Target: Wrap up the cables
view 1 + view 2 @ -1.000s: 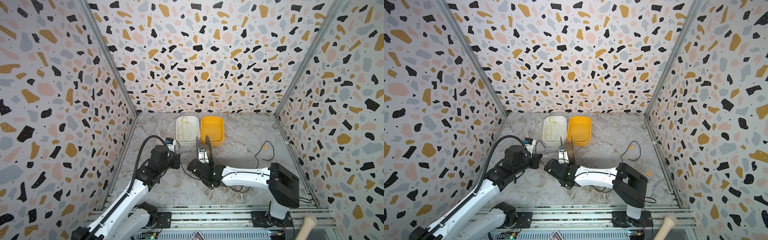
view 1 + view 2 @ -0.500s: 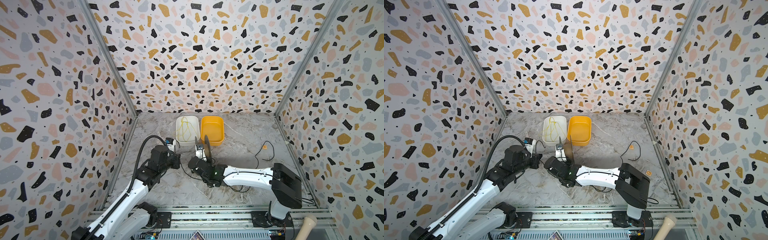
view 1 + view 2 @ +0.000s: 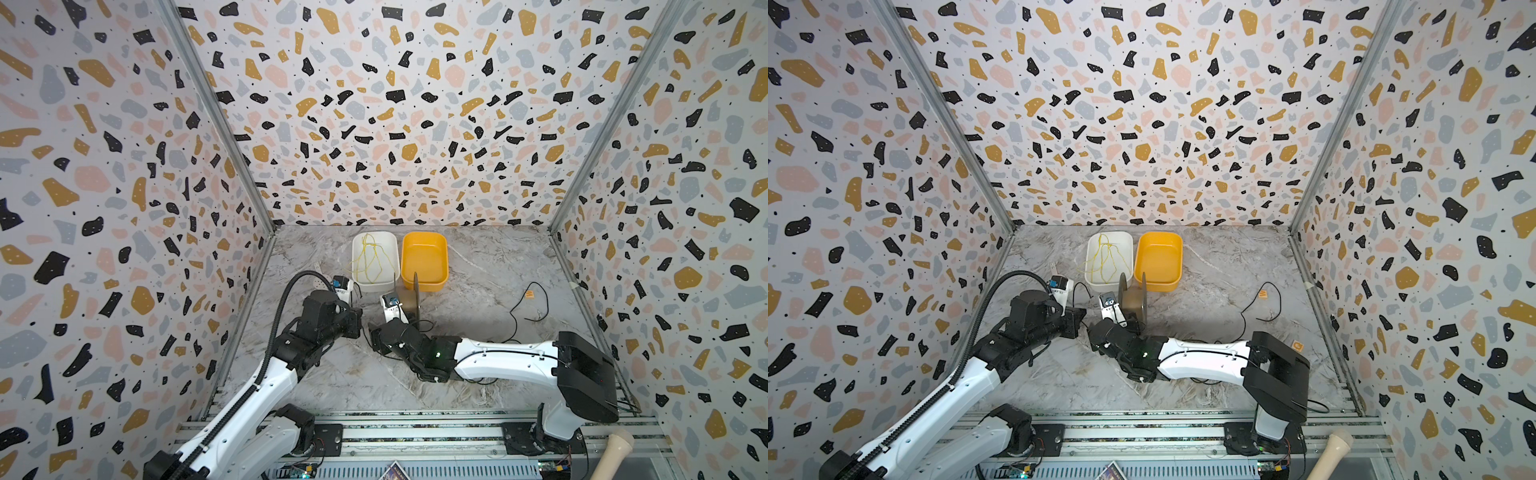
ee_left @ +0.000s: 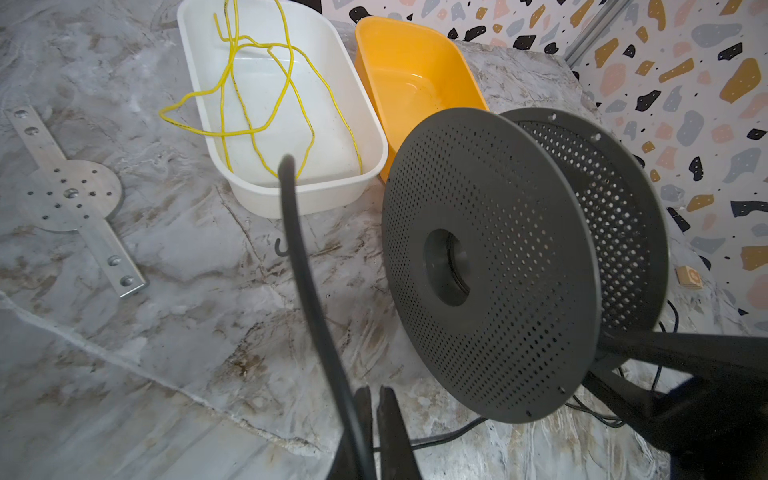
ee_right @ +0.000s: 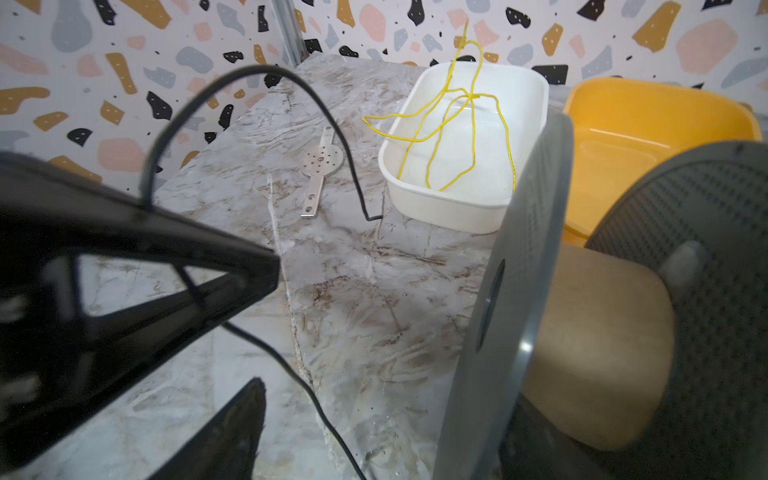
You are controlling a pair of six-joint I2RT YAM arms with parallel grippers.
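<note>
Left wrist | left hand [image 4: 373,395] pinches black cord [image 4: 300,257] | block [image 4: 690,277] mark unreadable

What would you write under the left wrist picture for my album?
The left gripper pinches the black cable beside a grey spool; yellow cord sits in a white tub.

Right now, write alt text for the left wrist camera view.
The shut left gripper pinches a thin black cable that arcs up over a grey marble table. Beside it a dark grey perforated spool stands on edge; beyond are a white plastic tub holding a yellow cord and an empty orange tub.
</note>
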